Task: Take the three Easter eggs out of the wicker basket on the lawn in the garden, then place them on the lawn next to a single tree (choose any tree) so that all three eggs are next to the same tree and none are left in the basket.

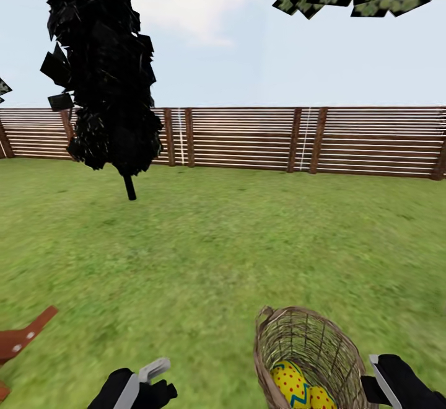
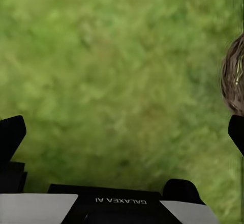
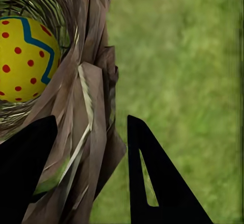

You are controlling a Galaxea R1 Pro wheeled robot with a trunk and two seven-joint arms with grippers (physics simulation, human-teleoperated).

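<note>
Your right gripper (image 3: 91, 173) sits nearer the wicker basket (image 1: 310, 347): its fingers (image 3: 162, 183) are closed on the basket's wall, one inside, one outside over the lawn (image 1: 217, 254). The Easter eggs (image 1: 291, 384) lie in the basket's bottom, inward of the inner finger; two show. The basket tilts, its mouth turned toward you. Your left gripper (image 1: 152, 378) hangs low over grass beside the basket, fingers spread, holding nothing.

Left hand (image 1: 155, 377) low, fingers apart, right hand (image 3: 91, 158) closed on the basket's wall, both arms forward
</note>
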